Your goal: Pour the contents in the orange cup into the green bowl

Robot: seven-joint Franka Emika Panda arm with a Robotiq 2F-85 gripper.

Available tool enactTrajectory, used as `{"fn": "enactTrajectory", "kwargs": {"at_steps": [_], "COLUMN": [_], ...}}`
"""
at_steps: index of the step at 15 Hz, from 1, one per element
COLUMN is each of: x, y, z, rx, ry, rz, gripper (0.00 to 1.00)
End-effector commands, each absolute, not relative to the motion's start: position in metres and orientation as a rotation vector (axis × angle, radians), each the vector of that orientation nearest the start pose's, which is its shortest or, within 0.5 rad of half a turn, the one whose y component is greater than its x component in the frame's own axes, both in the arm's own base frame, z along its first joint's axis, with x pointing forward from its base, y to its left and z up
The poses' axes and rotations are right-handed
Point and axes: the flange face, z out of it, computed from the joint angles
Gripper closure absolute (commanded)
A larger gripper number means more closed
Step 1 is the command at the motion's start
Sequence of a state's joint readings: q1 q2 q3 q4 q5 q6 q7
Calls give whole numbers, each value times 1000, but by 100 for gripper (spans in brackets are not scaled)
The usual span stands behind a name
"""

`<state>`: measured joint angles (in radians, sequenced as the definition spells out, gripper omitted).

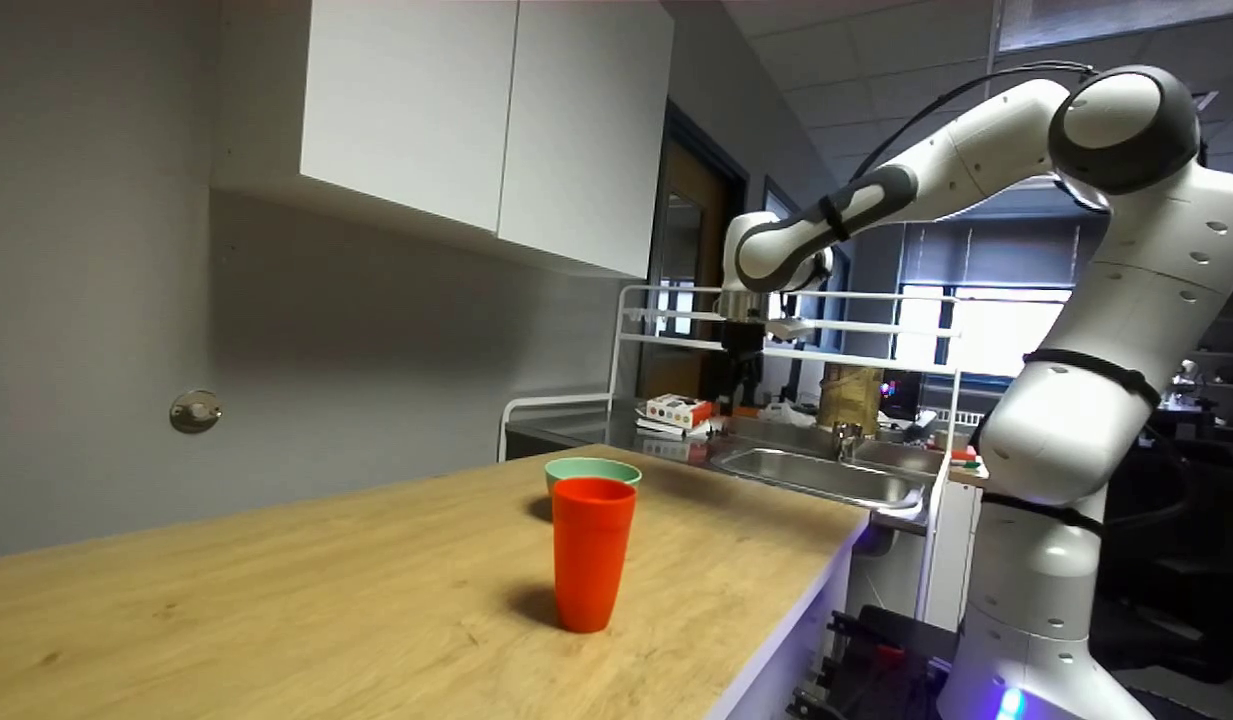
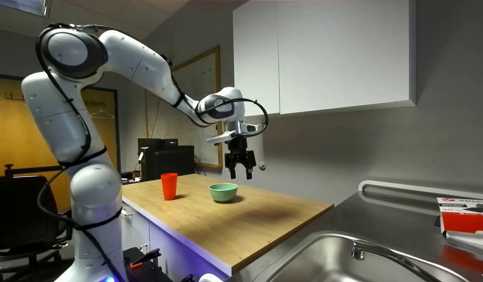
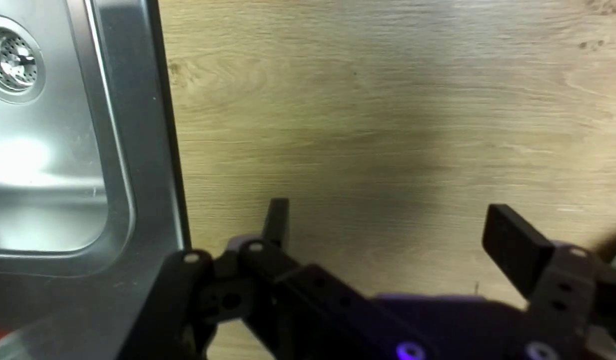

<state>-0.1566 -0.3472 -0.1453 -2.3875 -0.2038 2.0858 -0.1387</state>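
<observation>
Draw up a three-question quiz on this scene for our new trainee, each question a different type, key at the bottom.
1. True or false: the gripper is open and holds nothing.

2. Multiple choice. Where is the orange cup?
A) Lying in the sink
B) Upright on the wood-look counter
C) On its side on the wood-look counter

3. Fill in a word of height: the orange cup is ____ than the green bowl.

Key
1. True
2. B
3. taller
</observation>
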Motion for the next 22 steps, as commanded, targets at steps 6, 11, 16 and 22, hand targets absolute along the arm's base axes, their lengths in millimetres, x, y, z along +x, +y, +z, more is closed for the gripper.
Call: {"fn": "enactTrajectory", "kwargs": {"at_steps": [6, 11, 16, 22], "x": [446, 439, 422, 399], "y": [7, 99, 183, 254], "z": [444, 468, 489, 497], "rx": [-3408, -3477, -3410, -3281], "ry": [-281, -573, -805, -990], "rz": [-17, -165, -331, -357], "gripper": [0, 0, 0, 0]}}
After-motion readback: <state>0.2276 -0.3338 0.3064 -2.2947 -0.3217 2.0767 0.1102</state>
